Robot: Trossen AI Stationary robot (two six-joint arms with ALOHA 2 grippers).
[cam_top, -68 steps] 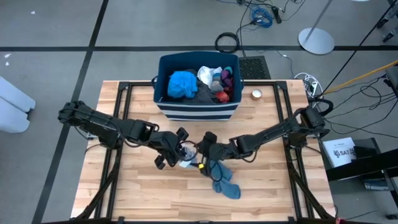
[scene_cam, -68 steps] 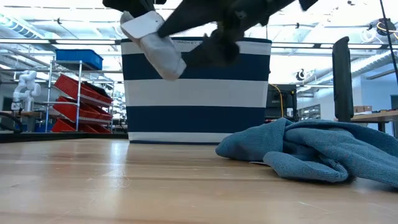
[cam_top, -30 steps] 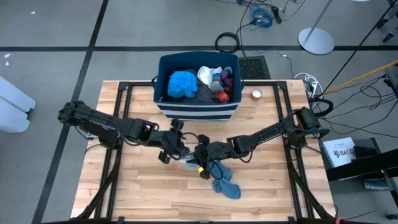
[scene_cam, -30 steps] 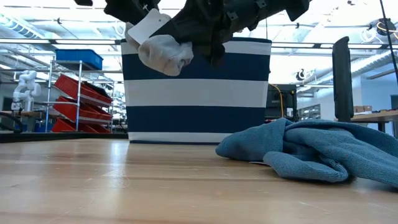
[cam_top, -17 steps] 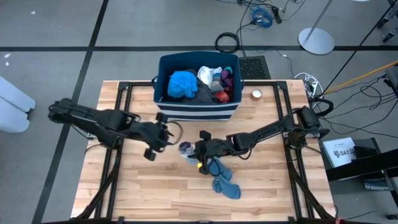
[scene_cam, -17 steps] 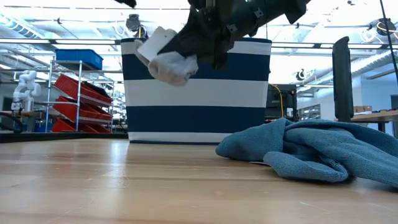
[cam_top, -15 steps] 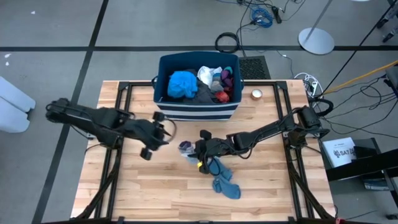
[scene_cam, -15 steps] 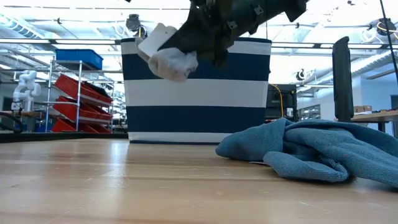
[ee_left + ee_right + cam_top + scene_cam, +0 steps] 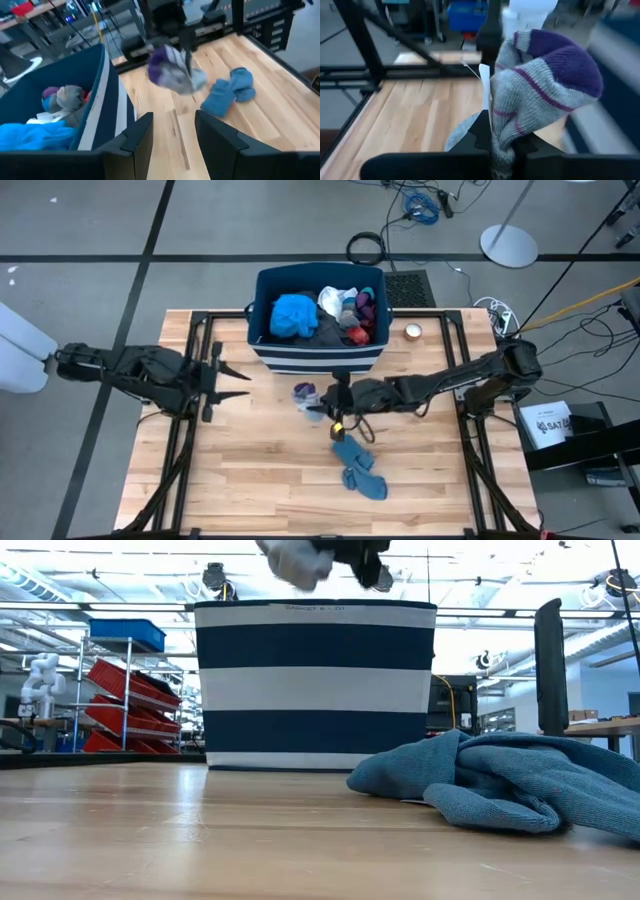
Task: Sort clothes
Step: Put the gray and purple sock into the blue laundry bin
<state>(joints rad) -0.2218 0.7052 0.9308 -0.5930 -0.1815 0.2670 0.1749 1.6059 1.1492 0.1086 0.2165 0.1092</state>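
Grey sock [image 9: 540,100] with purple stripes, blue-and-white striped bin [image 9: 315,685]

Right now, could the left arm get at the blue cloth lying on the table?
Probably yes. The left gripper is empty with jaws open, and bare wood lies between it and the blue cloth. The right gripper, holding a striped sock, hangs close to that path, though.

Big dark blue bin [image 9: 262,352] with white stripes at the far side of the wooden table [image 9: 260,480]. Red shelves [image 9: 128,705] in the room behind.
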